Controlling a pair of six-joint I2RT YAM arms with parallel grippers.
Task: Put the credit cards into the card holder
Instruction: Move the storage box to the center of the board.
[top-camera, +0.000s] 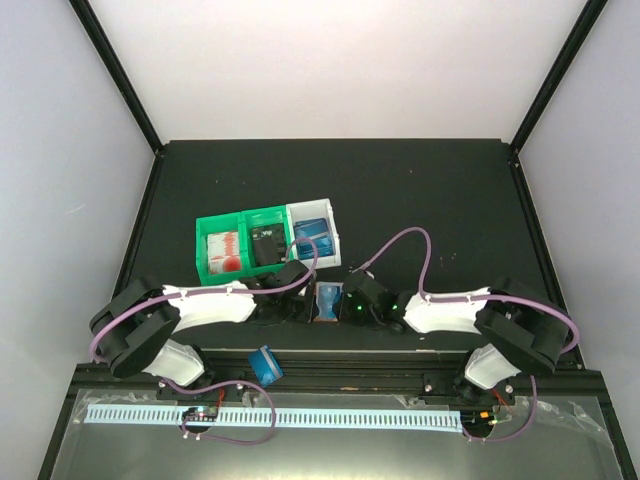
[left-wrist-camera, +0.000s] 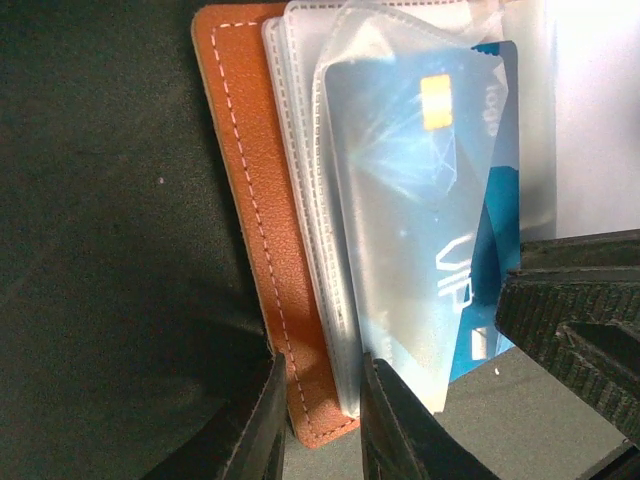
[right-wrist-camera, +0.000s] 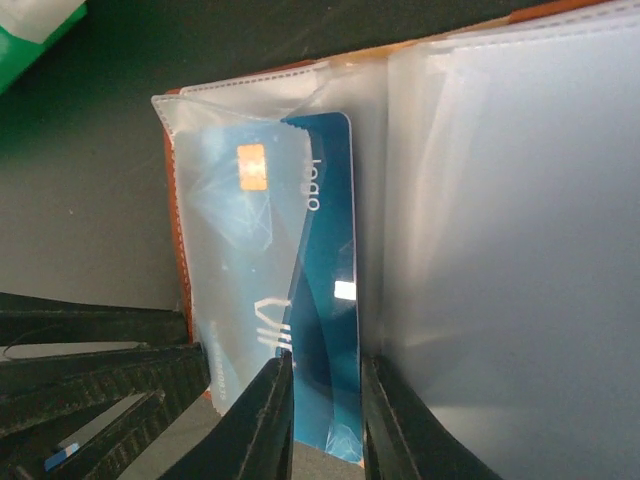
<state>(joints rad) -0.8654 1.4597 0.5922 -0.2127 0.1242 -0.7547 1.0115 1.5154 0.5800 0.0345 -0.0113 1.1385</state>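
The card holder (top-camera: 327, 303) lies open on the bench (top-camera: 400, 190) between the 2 arms. The left jaws pinch its leather corner (left-wrist-camera: 318, 405). The right jaws grip the blue card (right-wrist-camera: 325, 300), partly under a clear pocket (right-wrist-camera: 225, 240). The card's long axis points straight away from the right jaws, so that arm should probably push.

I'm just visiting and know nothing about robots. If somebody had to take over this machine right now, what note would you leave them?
The left pincer is shut on the card holder, gripping its leather edge.
The right pincer is shut on a blue card.
Done: that card sits partly inside a clear pocket, at a slant.
Left: push it fully in, then load the rest from the bins: red-and-white cards, black cards, blue cards.
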